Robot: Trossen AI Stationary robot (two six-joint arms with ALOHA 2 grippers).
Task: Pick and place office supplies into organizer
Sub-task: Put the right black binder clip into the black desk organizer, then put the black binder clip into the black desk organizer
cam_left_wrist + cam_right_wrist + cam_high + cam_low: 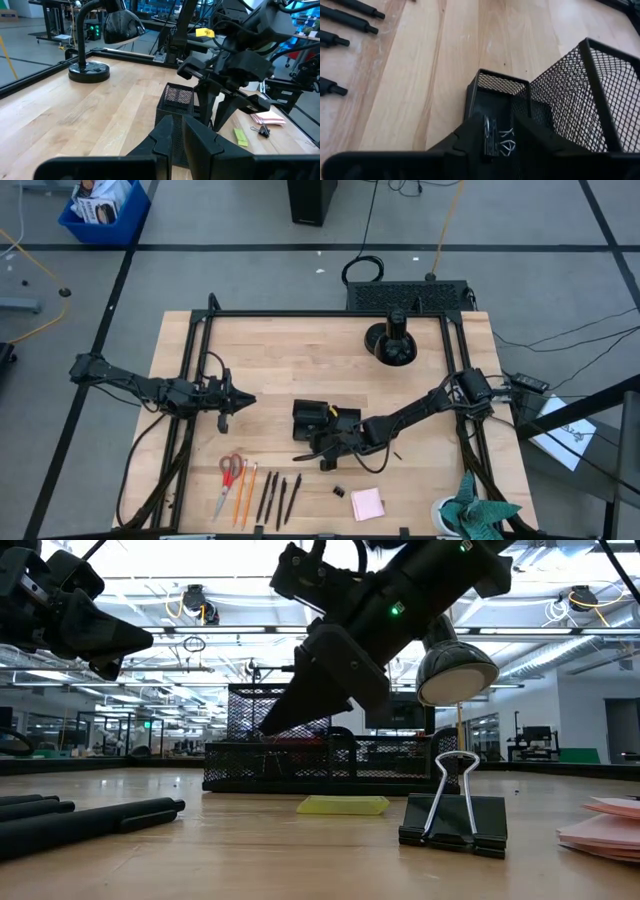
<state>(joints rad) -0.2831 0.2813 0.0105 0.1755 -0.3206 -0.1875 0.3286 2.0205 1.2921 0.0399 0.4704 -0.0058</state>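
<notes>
From above, the right gripper (322,448) hangs at the organizer (312,418) in mid-bench, the left gripper (240,400) waits well apart toward the left edge, and scissors (228,476), pencils (245,492), pens (278,498), one clip (339,491) and a pink pad (367,503) lie along the front edge, not yet placed. At bench level, a yellow piece (343,805) and that clip (452,812) lie before the tray. In the wrist views, the left gripper's fingers (165,140) sit nearly together and empty, while the right gripper opens to let another clip (490,137) go into a compartment, so most work appears left.
</notes>
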